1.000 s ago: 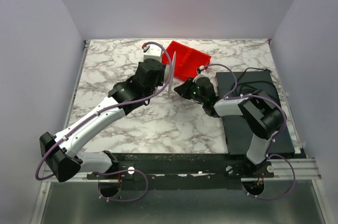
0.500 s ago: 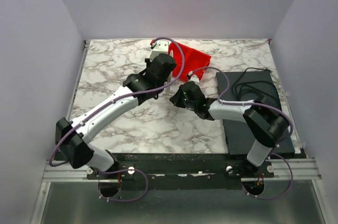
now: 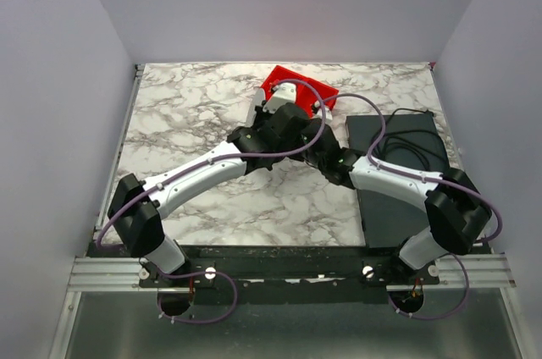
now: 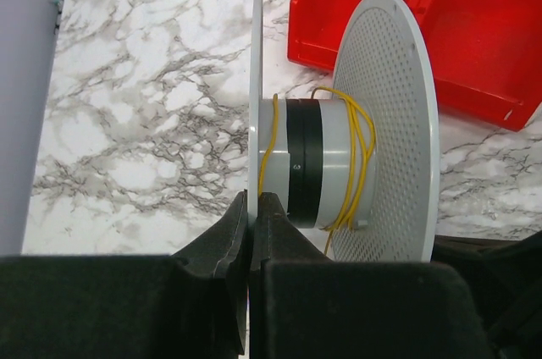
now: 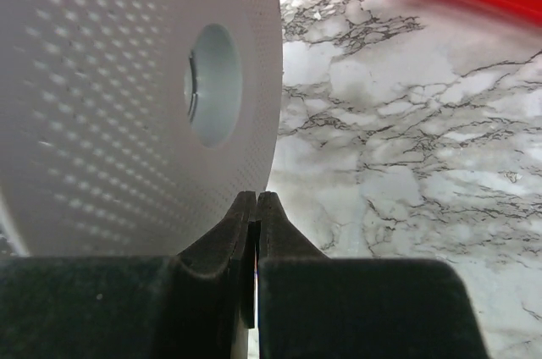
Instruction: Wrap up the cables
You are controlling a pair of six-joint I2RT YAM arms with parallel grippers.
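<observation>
On the left side of the reel (image 4: 318, 164), the left gripper (image 4: 253, 223) pinches the low rim of the thin left plate (image 4: 256, 80). Its two fingers are pressed on the plate from both sides, so it holds the reel up on its edge above the table (image 4: 144, 122).

The reel's long middle bar runs sideways, from the left plate across to the holed plate (image 4: 389, 122). The cables (image 4: 366, 147) are thin yellow threads. They sit between the two plates, looped loosely round the middle bar, most of them close to the holed plate. One thread drops down by the low edge of that plate.

On the right side of the reel, the right gripper (image 5: 257, 223) waits just beside the rim of the holed plate, facing its outer side. Its fingers are pressed together. I cannot tell if a thread is caught between them; it would be too thin to see. So the holed plate stands between this gripper and the looped cables. I think the right gripper must go round that rim to lay more thread on the bar.

Behind the reel lies the red bin (image 4: 474, 29).
</observation>
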